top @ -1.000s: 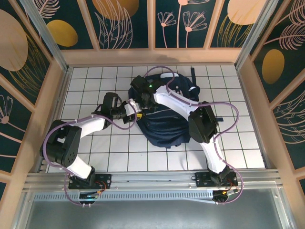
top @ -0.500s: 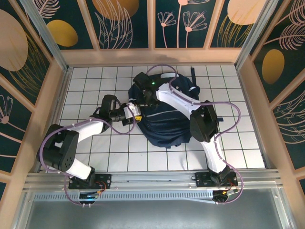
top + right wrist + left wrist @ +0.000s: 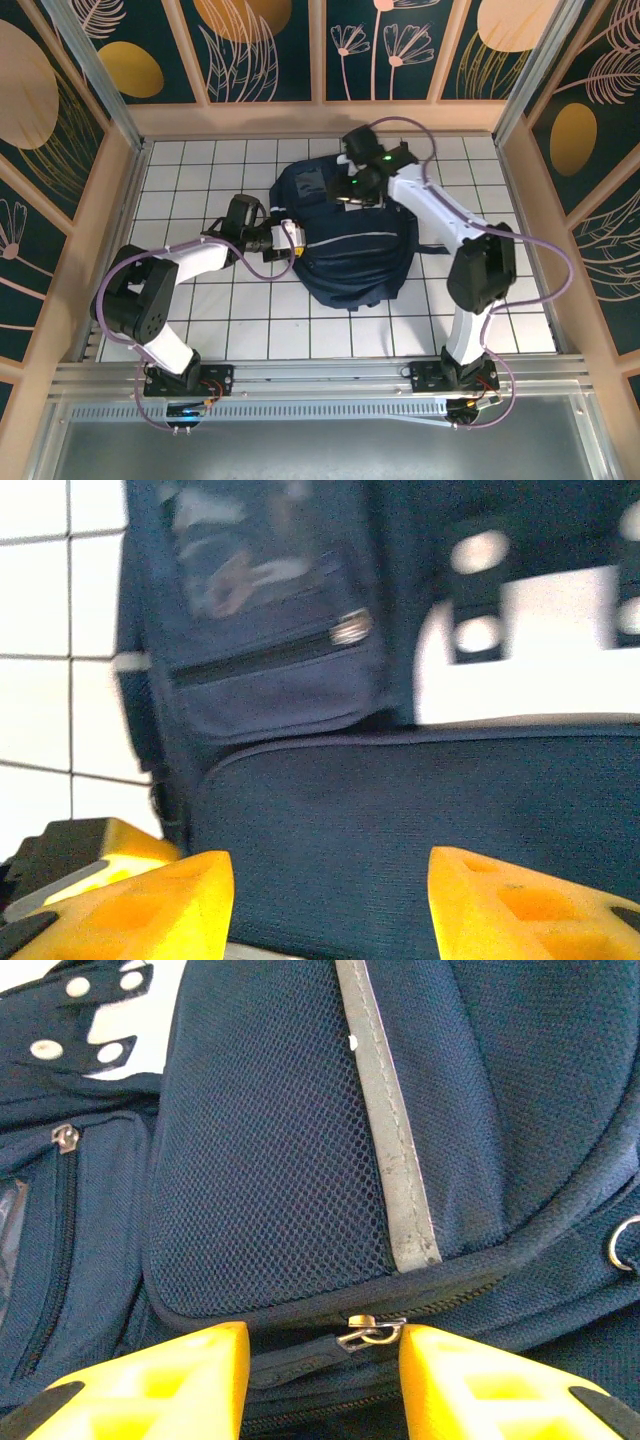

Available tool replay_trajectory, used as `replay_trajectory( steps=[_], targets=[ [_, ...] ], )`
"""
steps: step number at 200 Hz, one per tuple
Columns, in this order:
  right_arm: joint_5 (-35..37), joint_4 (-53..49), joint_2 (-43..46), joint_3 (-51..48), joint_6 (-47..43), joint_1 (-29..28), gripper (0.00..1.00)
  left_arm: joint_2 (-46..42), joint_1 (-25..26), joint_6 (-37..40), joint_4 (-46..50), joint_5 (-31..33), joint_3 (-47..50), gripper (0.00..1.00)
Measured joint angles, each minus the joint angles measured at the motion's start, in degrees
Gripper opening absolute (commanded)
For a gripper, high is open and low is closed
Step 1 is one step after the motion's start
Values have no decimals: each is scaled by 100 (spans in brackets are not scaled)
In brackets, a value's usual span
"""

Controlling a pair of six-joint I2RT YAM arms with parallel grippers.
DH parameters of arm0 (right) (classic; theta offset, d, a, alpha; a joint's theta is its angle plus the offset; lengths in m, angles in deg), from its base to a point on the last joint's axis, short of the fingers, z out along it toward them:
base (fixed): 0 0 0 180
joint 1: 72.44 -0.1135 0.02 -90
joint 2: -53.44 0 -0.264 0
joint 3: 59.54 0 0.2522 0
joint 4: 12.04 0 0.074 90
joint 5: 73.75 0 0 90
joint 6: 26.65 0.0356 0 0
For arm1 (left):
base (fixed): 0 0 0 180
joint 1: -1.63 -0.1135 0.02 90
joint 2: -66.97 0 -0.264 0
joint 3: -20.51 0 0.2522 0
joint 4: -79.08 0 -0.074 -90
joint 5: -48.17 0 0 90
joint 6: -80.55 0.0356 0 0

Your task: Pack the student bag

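Panelled walls in dark teal with gold leaf motifs, framed in pale wood, enclose a white tabletop ruled into square tiles.

One student bag, dark navy and by far the largest item, lies flat at the centre of the tabletop, slightly toward the far side. Thin pale stripes cross it.

Two arms reach it.
- **Left arm**: it folds to an elbow near the left wall. Its forearm runs rightward, low over the tiles, to the bag's left edge.
- **Right arm**: it rises from its base to an elbow beside the bag's right side, then reaches leftward over the bag's far end.

Left gripper sits against the bag's left edge. In the left wrist view its two yellow fingers are spread, with nothing pinched. A metal zipper pull lies in the gap between them, just below a mesh panel. One grey reflective stripe crosses this panel.

Also in that view:
- a second zipper pull on a side pocket at the left;
- a metal ring at the right edge;
- four pale snap studs at the upper left.

Right gripper hangs above the bag's far end. In the blurred right wrist view its yellow fingers are likewise spread wide, holding nothing. Beyond them lies a small zipped pocket with one pull tab.
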Motion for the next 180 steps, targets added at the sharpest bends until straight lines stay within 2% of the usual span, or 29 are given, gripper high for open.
replay_trajectory(
  steps=[25,80,91,104,111,146,180],
  targets=[
    [-70,0,404,-302,-66,380,58,85,9,315,372,160,-151,37],
    [-516,133,376,-350,-151,275,65,256,13,811,852,448,-420,41],
    [-544,195,348,-350,-151,275,65,334,33,914,992,503,-529,44],
    [-555,232,332,-350,-151,278,67,367,55,1027,1086,546,-621,55],
    [-551,236,328,-350,-149,286,67,367,63,1064,1102,560,-649,57],
    [-522,260,361,-483,-146,317,65,367,68,1073,1123,629,-743,56],
    [-713,387,894,-1580,-175,319,64,629,87,1241,1526,623,-1169,48]
  ],
)
